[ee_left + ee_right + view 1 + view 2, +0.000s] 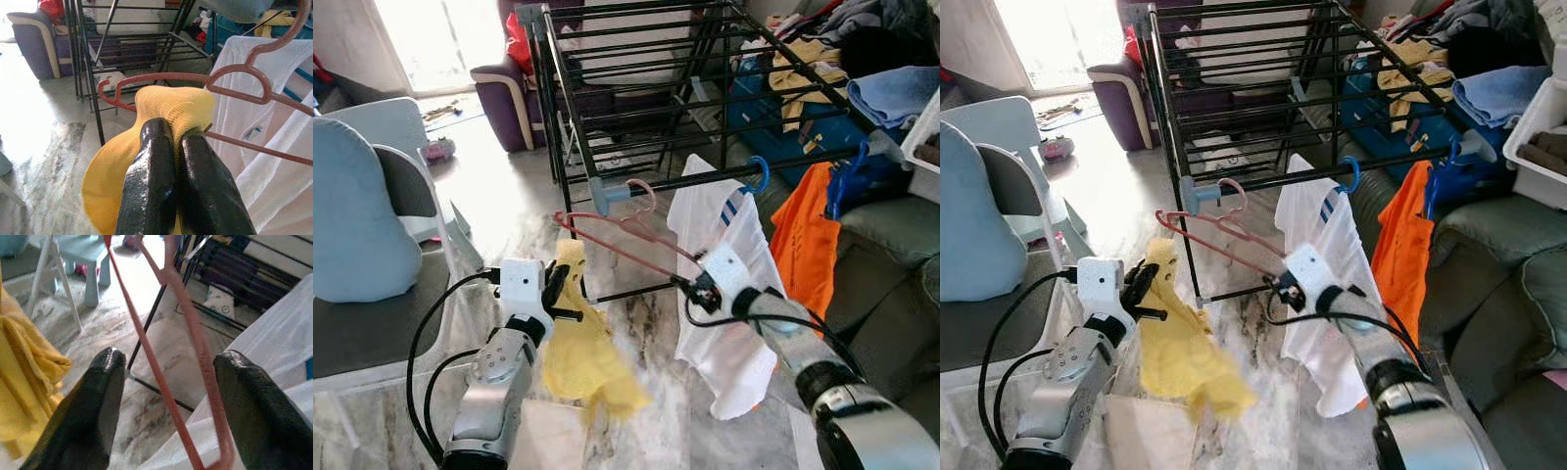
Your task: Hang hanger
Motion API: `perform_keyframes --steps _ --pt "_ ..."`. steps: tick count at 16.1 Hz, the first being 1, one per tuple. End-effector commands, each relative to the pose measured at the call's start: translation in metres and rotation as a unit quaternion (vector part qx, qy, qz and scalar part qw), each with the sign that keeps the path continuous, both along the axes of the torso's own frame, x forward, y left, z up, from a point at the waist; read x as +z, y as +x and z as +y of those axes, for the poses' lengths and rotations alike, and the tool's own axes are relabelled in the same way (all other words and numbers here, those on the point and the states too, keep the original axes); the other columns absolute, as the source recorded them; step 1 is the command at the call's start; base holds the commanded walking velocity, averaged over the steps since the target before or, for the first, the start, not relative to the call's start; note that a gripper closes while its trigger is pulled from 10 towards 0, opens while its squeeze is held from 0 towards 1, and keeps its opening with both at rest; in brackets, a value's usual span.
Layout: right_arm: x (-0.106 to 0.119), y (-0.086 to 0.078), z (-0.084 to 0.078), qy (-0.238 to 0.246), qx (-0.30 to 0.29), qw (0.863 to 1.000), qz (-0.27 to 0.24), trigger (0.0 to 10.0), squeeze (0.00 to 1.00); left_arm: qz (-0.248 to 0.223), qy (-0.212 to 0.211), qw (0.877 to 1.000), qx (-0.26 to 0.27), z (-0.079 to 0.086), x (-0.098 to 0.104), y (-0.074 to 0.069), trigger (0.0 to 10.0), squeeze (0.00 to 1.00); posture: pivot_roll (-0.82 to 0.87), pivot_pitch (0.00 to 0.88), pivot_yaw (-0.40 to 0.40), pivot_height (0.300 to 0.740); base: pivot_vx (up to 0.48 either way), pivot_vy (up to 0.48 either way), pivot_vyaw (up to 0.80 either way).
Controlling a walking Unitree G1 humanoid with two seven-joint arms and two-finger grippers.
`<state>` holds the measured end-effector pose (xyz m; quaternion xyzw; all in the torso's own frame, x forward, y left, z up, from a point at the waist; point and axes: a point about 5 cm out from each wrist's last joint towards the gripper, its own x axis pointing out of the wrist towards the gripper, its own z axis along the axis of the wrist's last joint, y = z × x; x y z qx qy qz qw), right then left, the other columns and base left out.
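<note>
Two grippers below the drying rack [636, 108]: left gripper [558, 289] pinches the yellow garment [582, 352]; right gripper [168, 396], fingers spread, straddles the pink hanger [626, 230] hooked on the rack's front bar.

Head stereo pair looking down, sharing drying rack [636, 117]; wrist cameras close along fingers

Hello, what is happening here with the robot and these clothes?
The robot stands at a black drying rack. Its left gripper is shut on a yellow cloth. The open right gripper is around one end of a pink hanger, whose hook is over the rack's front bar. A white shirt and an orange shirt hang on blue hangers.
</note>
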<state>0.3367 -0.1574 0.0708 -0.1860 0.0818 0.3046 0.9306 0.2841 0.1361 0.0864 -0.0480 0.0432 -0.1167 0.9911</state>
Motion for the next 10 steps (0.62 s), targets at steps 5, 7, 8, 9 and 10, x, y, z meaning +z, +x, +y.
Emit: perform_keyframes --steps 5,7,8,9,10 --pt "0.016 -0.005 0.0 0.06 -0.053 0.994 -0.077 10.0 1.0 -0.027 -0.019 0.999 -0.003 0.002 0.011 0.0 10.0 0.0 -0.08 0.0 -0.01 0.74 0.0 0.0 0.0" --pt "0.01 -0.015 0.005 0.071 -0.055 0.993 -0.079 10.0 1.0 -0.032 -0.02 0.999 -0.01 0.001 0.011 -0.001 10.0 0.0 -0.09 0.0 -0.006 0.74 0.0 0.0 0.0" --pt "0.006 -0.017 0.007 0.071 -0.065 0.993 -0.074 10.0 1.0 -0.041 -0.024 0.999 -0.024 -0.002 0.014 0.0 10.0 0.0 -0.09 0.0 -0.004 0.74 0.0 0.0 0.0" --pt "0.007 -0.016 0.007 0.073 -0.07 0.992 -0.077 10.0 1.0 -0.043 -0.026 0.998 -0.024 -0.002 0.016 0.002 10.0 0.0 -0.09 0.0 -0.003 0.74 0.0 0.0 0.0" --pt "0.008 -0.016 0.008 0.085 -0.072 0.991 -0.075 10.0 1.0 -0.046 -0.024 0.998 -0.024 -0.002 0.017 0.002 10.0 0.0 -0.09 0.0 -0.004 0.74 0.0 0.0 0.0"
